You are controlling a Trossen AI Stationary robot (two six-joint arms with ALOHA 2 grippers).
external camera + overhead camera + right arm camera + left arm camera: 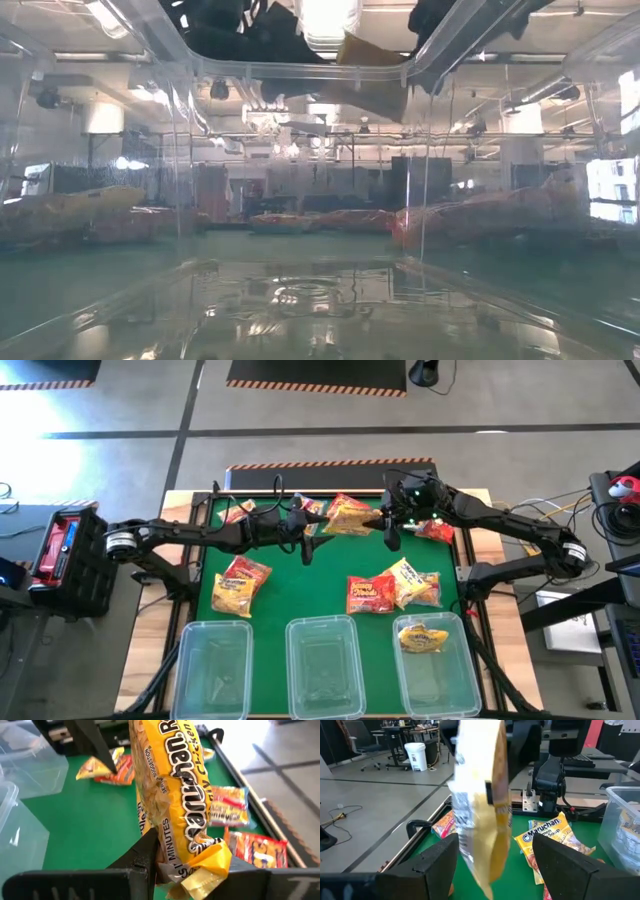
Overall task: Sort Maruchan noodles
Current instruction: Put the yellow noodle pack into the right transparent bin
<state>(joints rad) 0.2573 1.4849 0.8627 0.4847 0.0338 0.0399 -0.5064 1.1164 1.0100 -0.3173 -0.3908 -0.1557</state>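
Observation:
A yellow Maruchan noodle packet (pixel 348 515) is up in the air over the far middle of the green table, with my right gripper (pixel 388 525) shut on it. My left gripper (pixel 308 536) faces it from the left, open. In the left wrist view the packet (pixel 485 810) shows edge-on ahead of the wide-apart fingers and touches neither. Other noodle packets lie flat on the mat: a red one and a yellow one (pixel 240 582) at the left, three (pixel 370 595) (pixel 415 582) right of the middle, and a red one (pixel 435 530) at the far right. One yellow packet (pixel 425 635) lies in the right bin. My right gripper pinches the yellow packet by its crimped end seam (pixel 200 870) between its two fingers. The fingers come from the table's right, slanting slightly down. The packet is lifted clear, stands on edge and reaches out beyond the fingertips toward my left gripper.
Three clear plastic bins stand side by side along the near edge: left (pixel 215 665), middle (pixel 322 665) and right (pixel 460 670). More packets lie at the far edge (pixel 238 510) (pixel 310 508). The green mat between the packets and the bins is bare (pixel 310 585).

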